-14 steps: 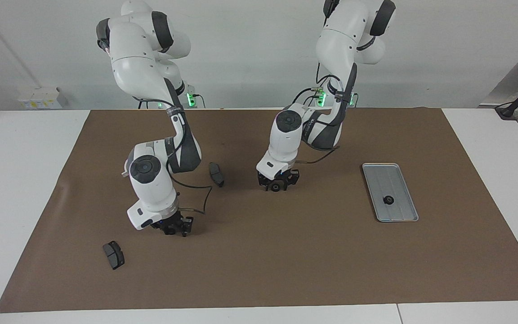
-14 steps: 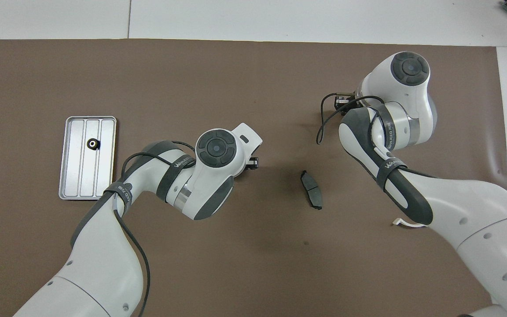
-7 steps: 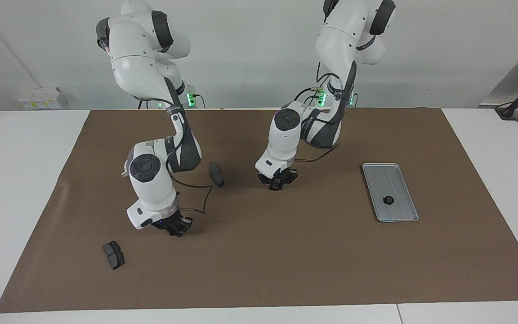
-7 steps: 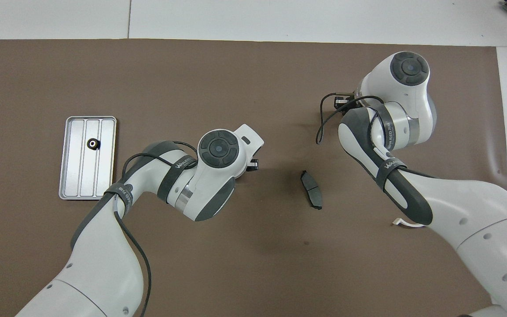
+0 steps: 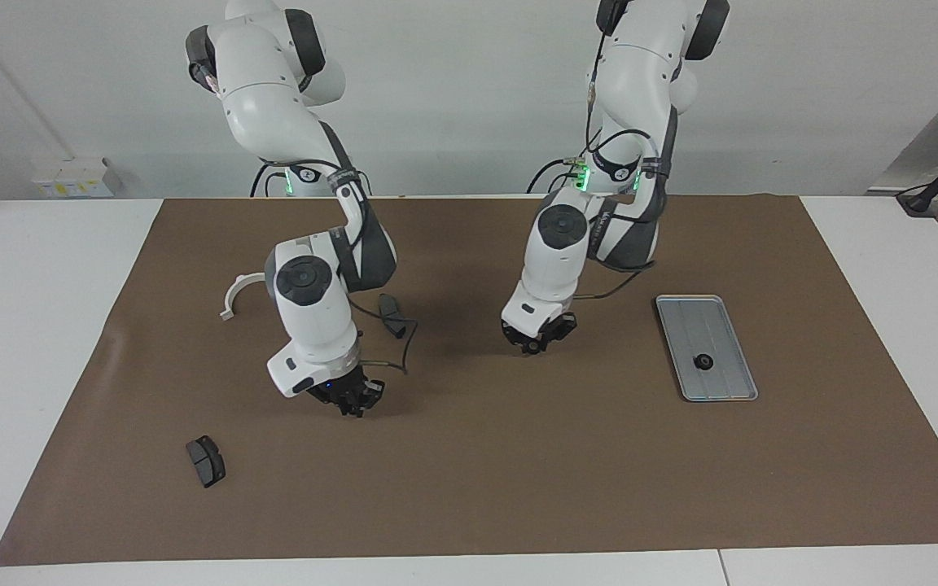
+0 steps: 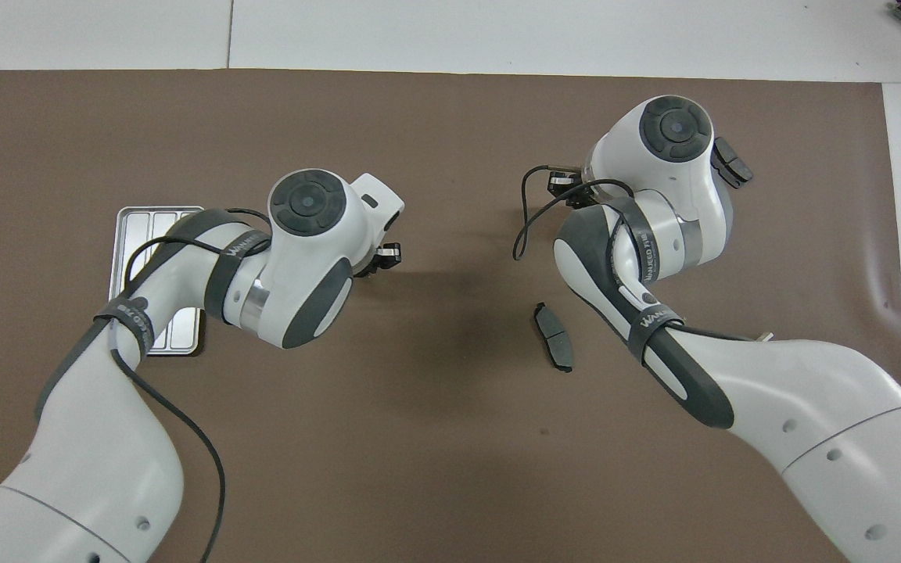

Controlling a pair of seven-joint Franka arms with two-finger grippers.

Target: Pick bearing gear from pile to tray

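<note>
My left gripper hangs low over the brown mat, between the middle brake pad and the tray. Its fingertips are shut on a small black bearing gear. The silver tray lies toward the left arm's end with one black gear in it. In the overhead view the left arm covers most of the tray. My right gripper is shut, just above the mat. Nothing shows between its tips. What is left of the pile lies scattered near the right arm.
One dark brake pad lies toward the right arm's end. Another brake pad sits between the arms. A white curved bracket lies nearer the robots, beside the right arm. The brown mat covers the table.
The left gripper closed on the gear, lifted it and moved toward the tray. The right arm rose and swung toward the middle, uncovering the white bracket.
</note>
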